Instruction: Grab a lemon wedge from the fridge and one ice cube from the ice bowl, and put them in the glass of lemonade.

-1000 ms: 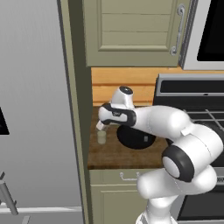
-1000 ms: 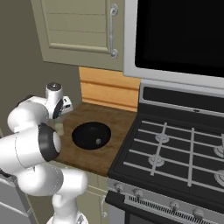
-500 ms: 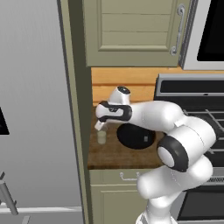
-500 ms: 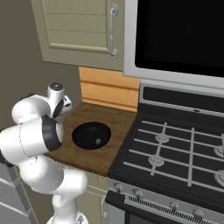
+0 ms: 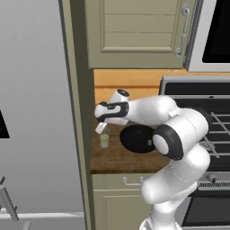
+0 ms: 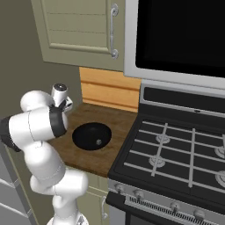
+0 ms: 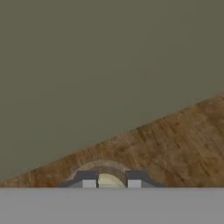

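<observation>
We see the tool (image 5: pixel 101 130) hanging just above the glass of lemonade (image 5: pixel 104 140), near the left edge of the tabletop (image 5: pixel 114 157) and close to the olive cabinet side panel (image 5: pixel 83 103). In the hand view its two dark tips stand a narrow gap apart, and between them we see a pale yellow rounded shape (image 7: pixel 109 180); we cannot tell whether that is a held piece or the drink below, so we cannot tell whether the tool is clamped on anything. The glass stands upright, its long axis vertical and its mouth facing up toward the tool. The ice bowl (image 5: pixel 137 138) sits just to the right of the glass, toward the middle of the tabletop, with a small pale piece (image 6: pixel 99 141) lying in it in the right base view. The grey fridge (image 5: pixel 36 112) fills the space left of the cabinet panel. Compared with a second ago, the hand has shifted slightly left and now sits more squarely over the glass, while the arm's elbow has swung upward; the glass and bowl have not moved.
</observation>
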